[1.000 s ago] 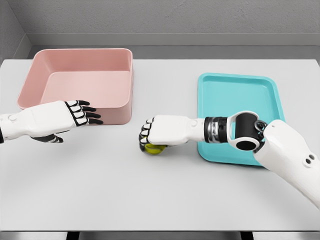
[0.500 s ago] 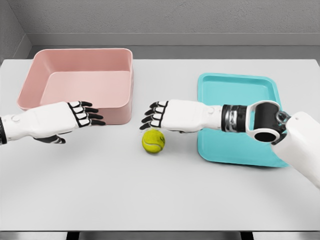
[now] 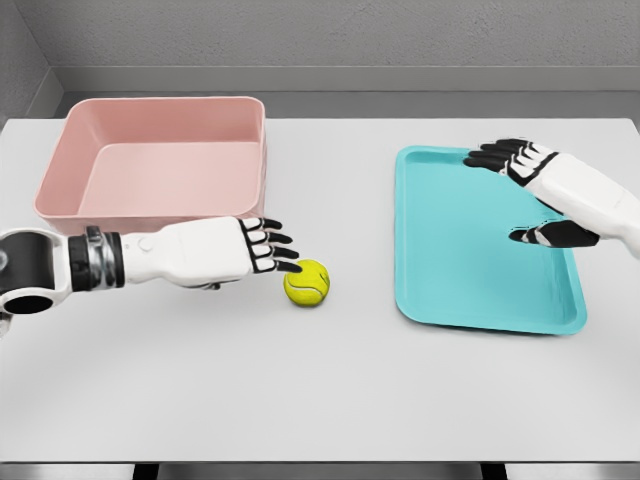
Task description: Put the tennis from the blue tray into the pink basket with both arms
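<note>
A fuzzy yellow-green tennis ball (image 3: 306,283) sits on the bare white tabletop (image 3: 320,380), midway between the shallow turquoise plastic tray (image 3: 480,300) it belongs to and the deep pink plastic basket (image 3: 160,165) it is bound for, near the basket's front right corner. The left robot hand (image 3: 215,250), white with black-jointed fingers, reaches in flat from the basket side, fingers extended and holding nothing, its fingertips (image 3: 290,266) just touching or just short of the ball's upper left; which of the two cannot be made out. The right robot hand (image 3: 545,190) hangs over the far right part of the tray, fingers spread and empty, well apart from the ball. The pickup looks best done by carrying the left palm over the ball's crown and curling fingers and thumb around opposite sides at once; a one-sided nudge from the fingertips would likely send a round ball rolling toward the tray.
</note>
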Robot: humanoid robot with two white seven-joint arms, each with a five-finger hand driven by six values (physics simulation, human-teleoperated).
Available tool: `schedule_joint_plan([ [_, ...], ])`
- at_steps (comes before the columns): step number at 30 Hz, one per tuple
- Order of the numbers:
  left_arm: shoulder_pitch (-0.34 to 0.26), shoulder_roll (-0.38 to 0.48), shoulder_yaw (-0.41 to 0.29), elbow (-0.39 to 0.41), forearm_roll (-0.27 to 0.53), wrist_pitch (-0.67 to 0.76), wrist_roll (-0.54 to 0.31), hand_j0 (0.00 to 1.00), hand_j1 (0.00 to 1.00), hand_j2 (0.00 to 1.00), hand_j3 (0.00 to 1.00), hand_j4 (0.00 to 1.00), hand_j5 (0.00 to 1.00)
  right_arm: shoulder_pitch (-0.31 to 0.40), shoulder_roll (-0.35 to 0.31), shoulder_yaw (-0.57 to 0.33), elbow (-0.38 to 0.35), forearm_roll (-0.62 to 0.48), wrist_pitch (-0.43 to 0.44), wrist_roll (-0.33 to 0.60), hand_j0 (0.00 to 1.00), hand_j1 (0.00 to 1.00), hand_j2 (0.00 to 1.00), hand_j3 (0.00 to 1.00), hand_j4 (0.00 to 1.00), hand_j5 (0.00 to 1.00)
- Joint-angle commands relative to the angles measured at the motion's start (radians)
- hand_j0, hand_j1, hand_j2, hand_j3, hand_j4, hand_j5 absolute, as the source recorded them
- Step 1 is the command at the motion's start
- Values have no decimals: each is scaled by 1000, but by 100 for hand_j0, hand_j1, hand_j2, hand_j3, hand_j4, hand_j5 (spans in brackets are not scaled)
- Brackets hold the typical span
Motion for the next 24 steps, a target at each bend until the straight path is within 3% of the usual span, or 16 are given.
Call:
schedule_joint_plan([
  [1, 0, -39, -48, 8, -1, 1, -3, 100, 100, 100, 100, 100, 100, 8, 48, -105, -1, -53, 3, -5, 100, 100, 100, 100, 100, 100],
  [3, -23, -47, -74, 10, 1, 1, -3, 100, 100, 100, 100, 100, 100, 81, 154, -202, 0, -56, 3, -3, 100, 100, 100, 100, 100, 100],
  [8, -46, -88, -90, 28, 12, 1, -3, 100, 100, 100, 100, 100, 100, 130, 221, -223, 9, -76, 3, 9, 100, 100, 100, 100, 100, 100],
  [11, -58, -94, -97, 63, 131, 1, -32, 100, 100, 100, 100, 100, 100, 134, 237, -233, 6, -76, 3, 8, 100, 100, 100, 100, 100, 100],
  [15, -66, -96, -111, 79, 179, 1, -35, 100, 100, 100, 100, 100, 100, 135, 237, -228, 3, -73, 3, 8, 100, 100, 100, 100, 100, 100],
  [24, -110, -174, -142, 194, 179, 1, -36, 100, 100, 100, 100, 100, 100, 132, 237, -228, 3, -70, 3, 8, 100, 100, 100, 100, 100, 100],
])
